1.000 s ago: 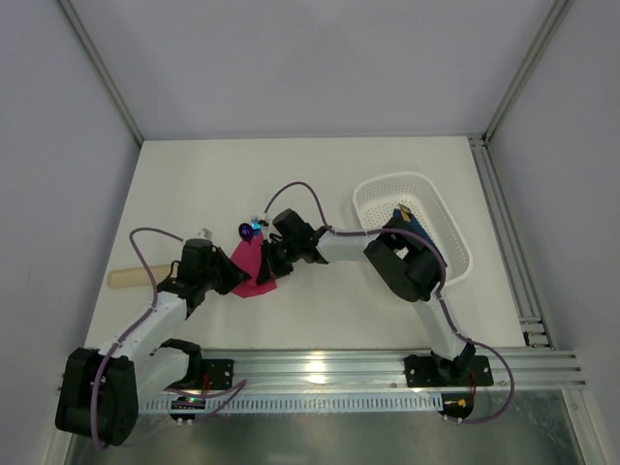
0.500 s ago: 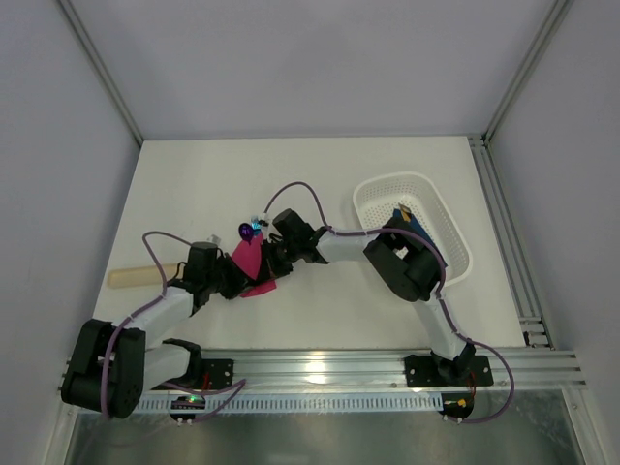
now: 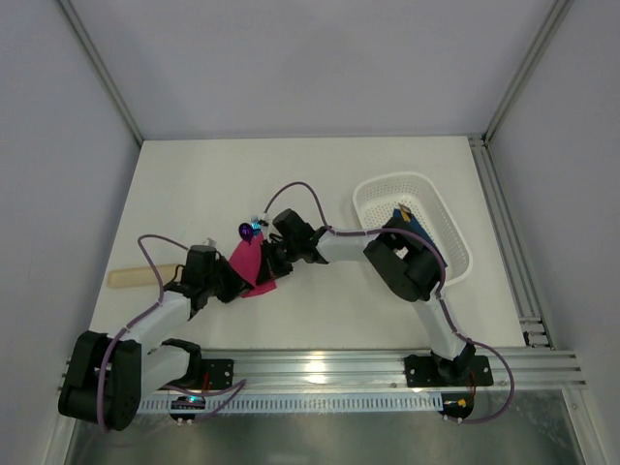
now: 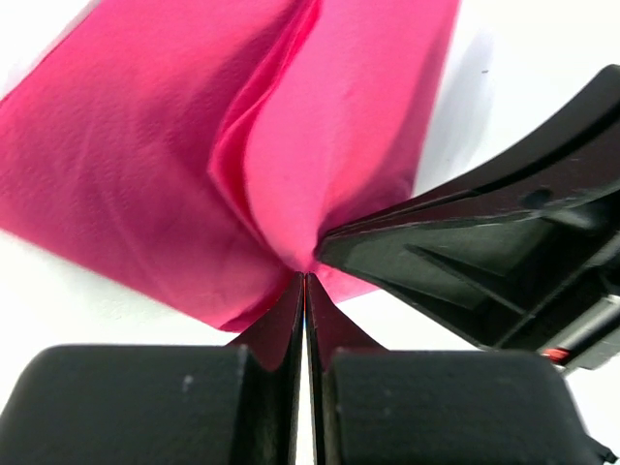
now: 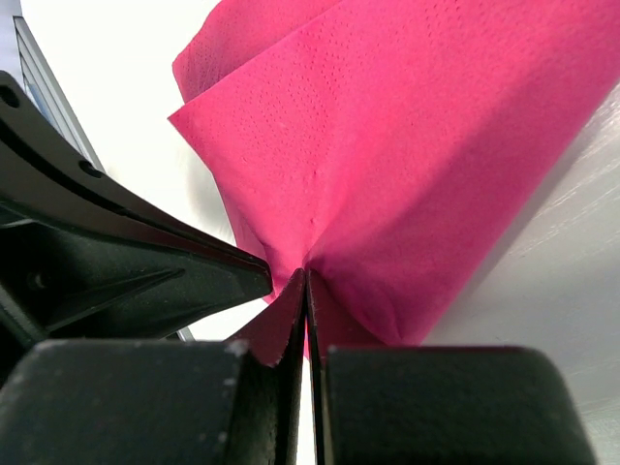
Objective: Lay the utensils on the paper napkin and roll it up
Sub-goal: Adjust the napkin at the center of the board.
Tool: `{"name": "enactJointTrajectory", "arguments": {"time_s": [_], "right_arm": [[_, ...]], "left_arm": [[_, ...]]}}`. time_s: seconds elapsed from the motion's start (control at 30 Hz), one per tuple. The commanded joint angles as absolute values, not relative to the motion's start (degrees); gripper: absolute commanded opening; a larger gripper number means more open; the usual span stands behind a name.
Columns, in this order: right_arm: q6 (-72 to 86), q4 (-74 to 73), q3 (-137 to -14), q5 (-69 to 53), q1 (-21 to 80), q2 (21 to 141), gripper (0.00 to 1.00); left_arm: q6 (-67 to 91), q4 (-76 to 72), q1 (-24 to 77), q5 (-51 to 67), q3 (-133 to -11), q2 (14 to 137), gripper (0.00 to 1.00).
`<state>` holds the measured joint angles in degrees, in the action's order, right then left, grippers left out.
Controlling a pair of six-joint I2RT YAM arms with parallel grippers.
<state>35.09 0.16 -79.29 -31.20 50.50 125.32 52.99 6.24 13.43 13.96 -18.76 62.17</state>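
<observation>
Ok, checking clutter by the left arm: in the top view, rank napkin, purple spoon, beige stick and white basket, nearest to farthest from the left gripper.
From the left gripper:
1. paper napkin, pinched in its jaws.
2. purple spoon, just beyond the napkin.
3. beige stick, off to the left.
4. white basket, far right.

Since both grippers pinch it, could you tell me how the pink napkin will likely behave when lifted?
Probably floppy: the paper napkin buckles into soft folds at the left gripper. Likely light, and tearable if the right gripper pulls away.
</observation>
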Motion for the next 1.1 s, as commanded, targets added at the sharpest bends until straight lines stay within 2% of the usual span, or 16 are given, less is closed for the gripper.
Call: {"name": "enactJointTrajectory", "arguments": {"time_s": [0.0, 0.17, 0.33, 0.93, 1.07], "right_arm": [[34.28, -0.97, -80.07, -29.09, 50.8, 127.62, 0.04], [34.37, -0.97, -79.98, -29.0, 50.8, 127.62, 0.04], [34.19, -1.23, -79.98, -28.92, 50.8, 127.35, 0.04], [34.28, -1.41, -80.25, -28.65, 50.8, 128.41, 0.04], [34.37, -1.58, -80.33, -28.65, 50.8, 128.5, 0.04]], "left_arm": [[53.79, 8.0, 13.45, 13.18, -17.76, 61.96, 0.0], [53.7, 8.26, 13.45, 12.22, -17.4, 62.23, 0.0], [56.69, 16.16, 13.45, 6.42, -18.37, 63.11, 0.0], [55.9, 24.78, 13.89, 9.14, -20.39, 59.15, 0.0], [58.97, 29.08, 13.89, 3.97, -22.4, 56.09, 0.0]]}}
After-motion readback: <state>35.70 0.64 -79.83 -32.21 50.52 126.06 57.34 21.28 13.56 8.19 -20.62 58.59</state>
